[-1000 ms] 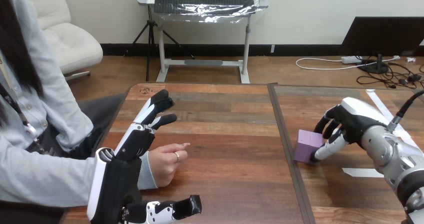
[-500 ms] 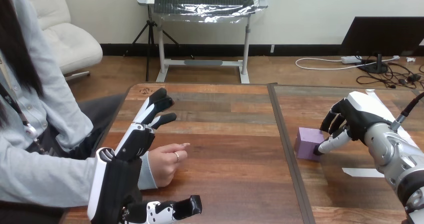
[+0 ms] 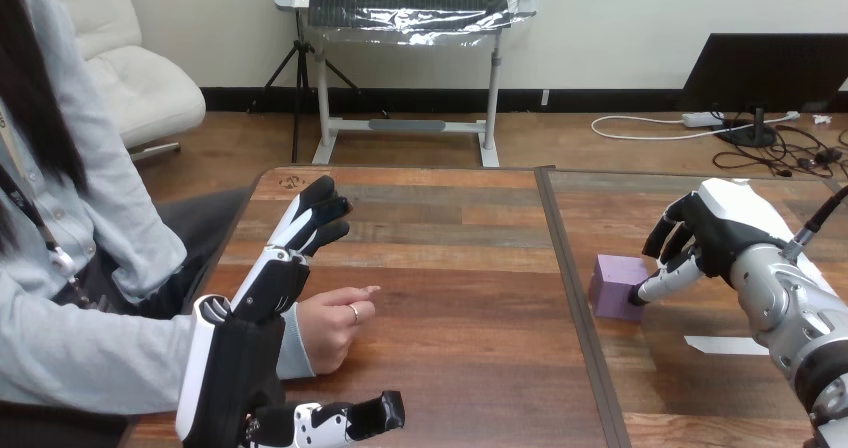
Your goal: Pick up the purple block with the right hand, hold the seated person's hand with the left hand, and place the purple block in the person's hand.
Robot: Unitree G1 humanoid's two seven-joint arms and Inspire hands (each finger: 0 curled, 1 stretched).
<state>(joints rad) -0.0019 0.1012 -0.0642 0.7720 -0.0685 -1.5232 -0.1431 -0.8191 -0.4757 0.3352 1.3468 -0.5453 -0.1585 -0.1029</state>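
For the purple block (image 3: 618, 286): sits flat on the wooden table (image 3: 450, 268), on its right-hand panel, just right of the seam (image 3: 572, 268) that runs front to back. For the right hand (image 3: 712, 230): hovers at the block's right and slightly above it, white back shell uppermost; carries the fingers (image 3: 668, 236) half bent and loose, clear of the block's top; lays only the thumb tip against the block's right face, low down. Grips nothing, pinches nothing. For the white tape strip (image 3: 725, 345): lies on the table beside the right forearm, apart from the block. For the left hand (image 3: 262, 286): stands edge-on at the table's left side, with straight fingers pressed together and pointing away across the table, and with the thumb (image 3: 330, 420) spread wide along the near edge. For the person's hand (image 3: 335, 328): rests on the table loosely curled, one finger pointing right, in the gap between the left hand's fingers and thumb, just beside its palm; touching or apart, cannot tell. Shows no robot finger or thumb curled round that hand or its wrist. Lies well apart from the block, with the seam between.
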